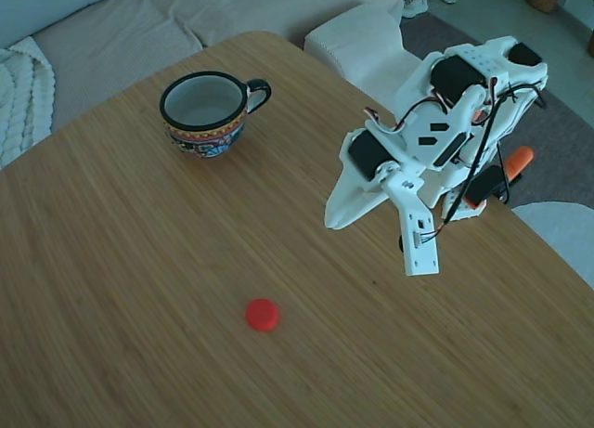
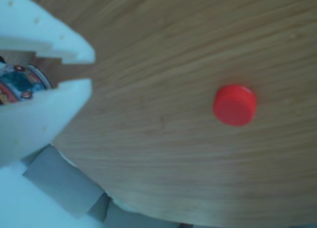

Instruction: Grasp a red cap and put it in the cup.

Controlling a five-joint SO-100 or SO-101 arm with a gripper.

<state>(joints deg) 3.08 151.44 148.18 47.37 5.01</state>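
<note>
Clearly the fingers (image 2: 74,92) stand a little apart with only a narrow gap between the tips and nothing in it; the gripper (image 2: 88,69) hangs above the table (image 1: 111,289), so no grasp has begun. Off to one side of the tips, well apart, the cap (image 2: 235,105) lies flat on bare wood, free to approach. Farther off, the cup (image 1: 206,113) stands upright, mouth open and ready to receive it.

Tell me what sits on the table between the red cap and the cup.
Nothing: in the fixed view only bare wooden table runs from the small round red plastic cap to the squat black-rimmed patterned cup.
</note>
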